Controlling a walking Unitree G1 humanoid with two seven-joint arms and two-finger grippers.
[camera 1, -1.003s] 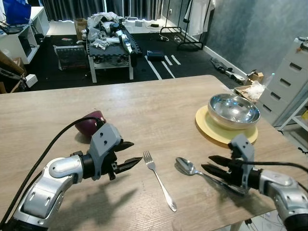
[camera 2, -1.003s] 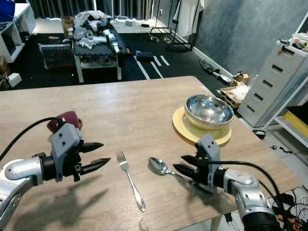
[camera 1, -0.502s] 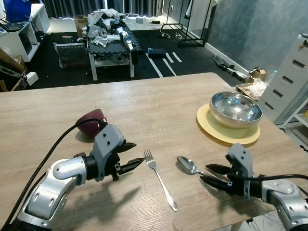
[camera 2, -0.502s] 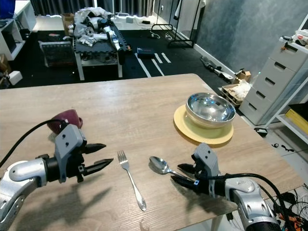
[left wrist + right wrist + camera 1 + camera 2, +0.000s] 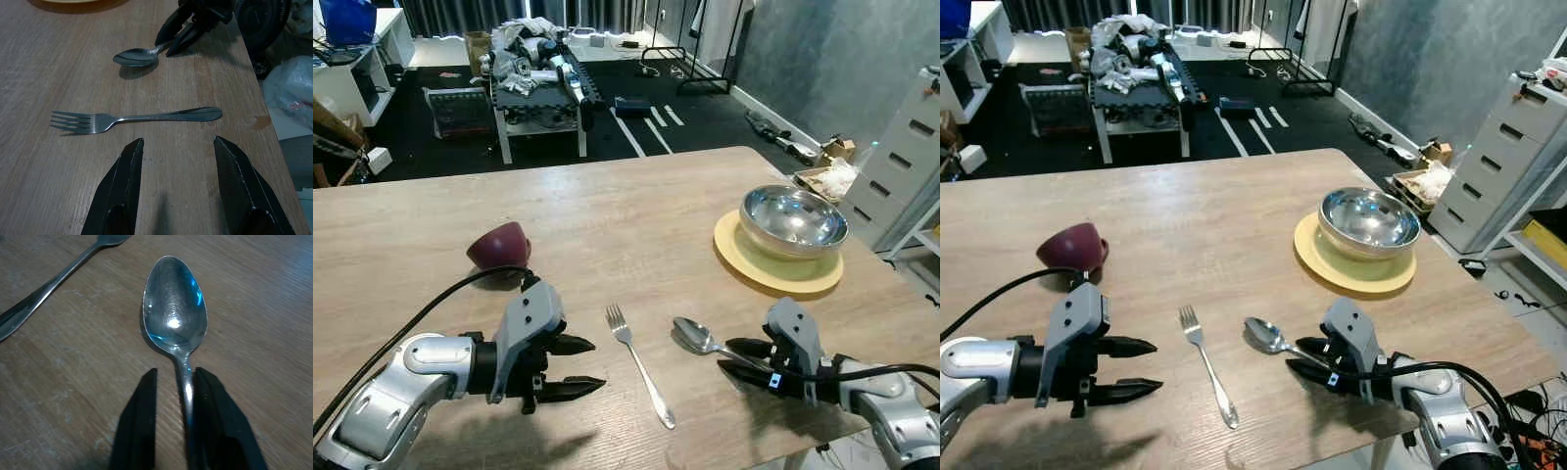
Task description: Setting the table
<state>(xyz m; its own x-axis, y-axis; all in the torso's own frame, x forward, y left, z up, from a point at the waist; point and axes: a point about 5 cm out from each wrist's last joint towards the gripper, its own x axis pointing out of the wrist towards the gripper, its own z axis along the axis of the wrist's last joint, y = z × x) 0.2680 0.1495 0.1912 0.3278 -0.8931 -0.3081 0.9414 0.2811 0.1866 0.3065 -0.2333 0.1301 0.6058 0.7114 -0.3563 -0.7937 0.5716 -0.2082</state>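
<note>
Our right hand (image 5: 1317, 364) seems open around the spoon (image 5: 174, 323) handle, bowl pointing straight ahead; left hand (image 5: 570, 364) spread, idle.

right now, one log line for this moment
right end effector: around spoon handle | left end effector: open, beside fork | bowl on plate

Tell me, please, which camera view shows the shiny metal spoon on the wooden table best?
The right wrist view: the shiny metal spoon looks large there, bowl up, its handle between the right gripper fingers. The left wrist view shows it smaller, beyond the steel fork. Both eye views show it small, between the fork and the right gripper.
</note>
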